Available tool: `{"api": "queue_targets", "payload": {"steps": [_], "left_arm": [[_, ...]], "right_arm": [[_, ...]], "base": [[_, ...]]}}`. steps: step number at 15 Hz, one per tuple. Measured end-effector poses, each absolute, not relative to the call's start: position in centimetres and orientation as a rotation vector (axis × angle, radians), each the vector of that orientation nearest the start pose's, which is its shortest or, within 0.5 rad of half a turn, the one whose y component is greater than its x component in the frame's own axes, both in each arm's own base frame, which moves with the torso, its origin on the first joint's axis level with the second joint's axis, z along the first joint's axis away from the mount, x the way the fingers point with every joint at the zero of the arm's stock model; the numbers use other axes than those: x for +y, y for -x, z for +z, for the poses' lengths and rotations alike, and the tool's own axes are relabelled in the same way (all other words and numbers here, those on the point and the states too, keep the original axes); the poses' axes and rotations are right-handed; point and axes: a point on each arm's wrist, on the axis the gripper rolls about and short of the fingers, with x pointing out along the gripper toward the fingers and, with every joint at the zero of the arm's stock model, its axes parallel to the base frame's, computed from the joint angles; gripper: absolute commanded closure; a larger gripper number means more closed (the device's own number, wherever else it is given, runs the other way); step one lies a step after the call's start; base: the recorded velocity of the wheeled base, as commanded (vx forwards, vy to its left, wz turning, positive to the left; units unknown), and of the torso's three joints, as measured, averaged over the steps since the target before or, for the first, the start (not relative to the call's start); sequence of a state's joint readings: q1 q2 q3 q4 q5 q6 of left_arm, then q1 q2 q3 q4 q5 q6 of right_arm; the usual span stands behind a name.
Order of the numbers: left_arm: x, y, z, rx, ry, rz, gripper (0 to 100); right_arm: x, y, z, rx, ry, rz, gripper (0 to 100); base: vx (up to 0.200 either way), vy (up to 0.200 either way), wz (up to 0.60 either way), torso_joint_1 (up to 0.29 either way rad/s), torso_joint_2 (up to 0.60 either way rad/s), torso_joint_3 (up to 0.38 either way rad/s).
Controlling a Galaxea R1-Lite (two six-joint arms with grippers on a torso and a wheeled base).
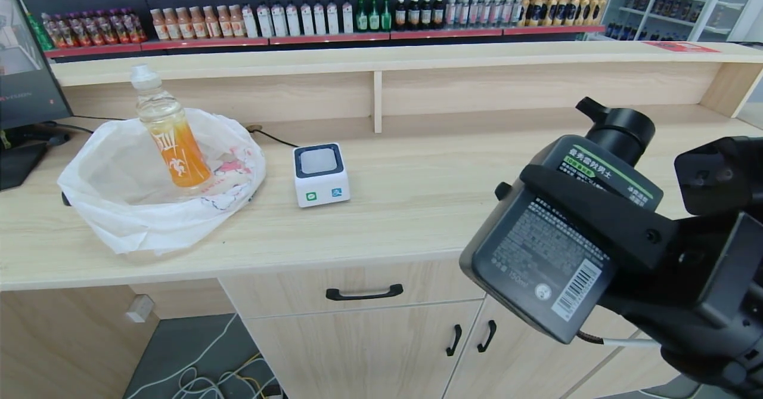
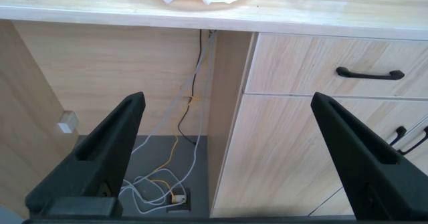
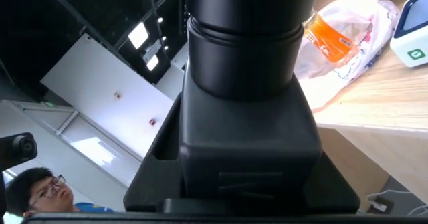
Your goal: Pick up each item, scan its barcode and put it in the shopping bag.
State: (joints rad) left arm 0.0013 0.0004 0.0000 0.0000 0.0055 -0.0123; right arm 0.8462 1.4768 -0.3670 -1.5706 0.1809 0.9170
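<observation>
The right gripper (image 1: 587,217) is clamped on a black pump bottle (image 1: 536,256). One dark finger (image 1: 620,226) lies slantwise across the bottle's printed back label. The bottle is tilted in the air, with its pump head toward the counter's back wall and its base toward the head camera (a white barcode patch sits at the lower corner of the label). It hangs out past the front edge of the wooden counter (image 1: 417,208), over the cabinet doors, on the robot's right.

In the right wrist view the same bottle (image 3: 247,83) rises straight up from between the jaws.

The left gripper (image 2: 231,164) is low, in front of the cabinets below the counter. Its jaws stand wide apart with nothing between them. A tangle of cables (image 2: 160,184) lies on the floor past its fingers (image 2: 100,164).

On the counter, well apart from the held bottle, sits a small white barcode scanner (image 1: 320,174) with a dark-framed top window. Near it, toward the robot's left, the white plastic shopping bag (image 1: 119,208) lies open. An orange drink bottle (image 1: 173,136) with a white cap stands in it, leaning slightly. A dark monitor (image 1: 24,77) stands at the counter's left end. A drawer with a black handle (image 1: 364,293) is under the counter, and rows of bottled drinks (image 1: 357,14) line the shelves behind it.
</observation>
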Motion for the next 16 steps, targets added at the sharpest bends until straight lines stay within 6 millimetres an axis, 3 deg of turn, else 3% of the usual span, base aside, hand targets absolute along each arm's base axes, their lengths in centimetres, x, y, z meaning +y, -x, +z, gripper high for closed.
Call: {"api": "queue_targets", "payload": {"steps": [9, 16], "left_arm": [[0.0, 2.3, 7.5, 0.000, 0.012, 0.007, 0], [0.0, 2.3, 7.5, 0.000, 0.012, 0.007, 0]], "right_arm": [[16.0, -12.6, 22.4, -0.025, -0.836, 1.238, 100], [14.6, -16.1, 20.5, -0.184, -0.490, 1.002, 100]], "base": [[0.000, 0.000, 0.00, 0.000, 0.00, 0.000], [0.000, 0.000, 0.00, 0.000, 0.00, 0.000]]}}
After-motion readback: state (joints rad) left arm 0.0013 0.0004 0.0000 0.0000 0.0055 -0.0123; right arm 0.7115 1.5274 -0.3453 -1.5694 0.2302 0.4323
